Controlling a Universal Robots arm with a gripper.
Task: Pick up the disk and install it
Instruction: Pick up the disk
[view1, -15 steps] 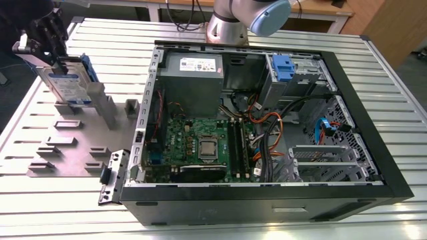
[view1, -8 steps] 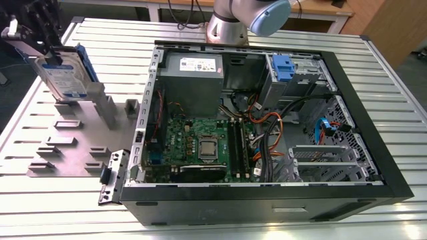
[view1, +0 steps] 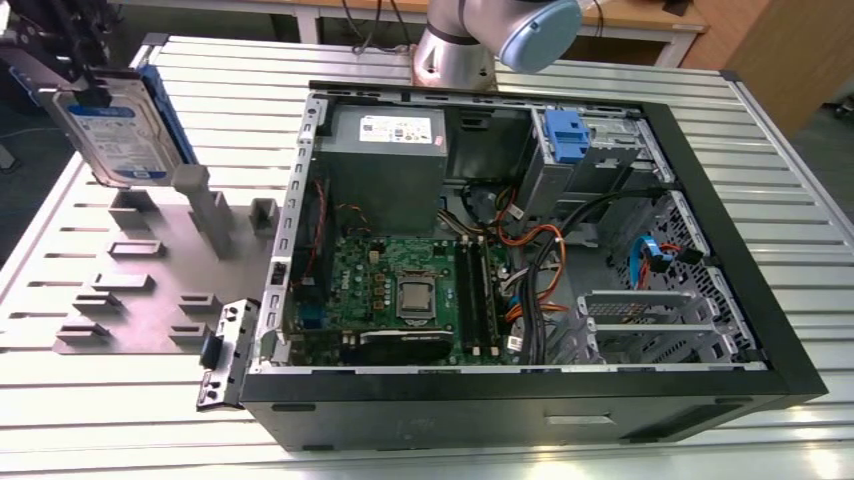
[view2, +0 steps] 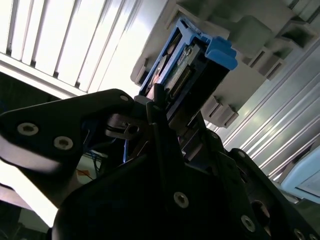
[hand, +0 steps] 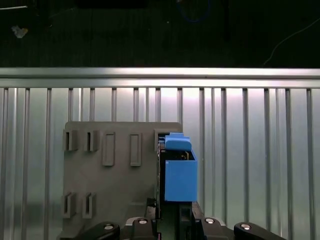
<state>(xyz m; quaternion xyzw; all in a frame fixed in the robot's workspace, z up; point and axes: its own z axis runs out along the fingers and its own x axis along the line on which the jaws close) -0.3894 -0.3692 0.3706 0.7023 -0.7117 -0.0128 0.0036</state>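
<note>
Holding the disk (view1: 123, 140) clear of the grey fixture (view1: 154, 285): gripper (view1: 94, 92) clamped on its upper end, disk hanging straight below the fingers, long axis vertical. Open case (view1: 534, 405) lies well off to the exterior view's right. Finger contact visible in the exterior view; the bay is hard to make out.

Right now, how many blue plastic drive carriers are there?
1. It frames the disk, held above the grey fixture plate at the exterior view's left; the blue part inside the computer case is a drive-bay latch. More may be hidden.
</note>
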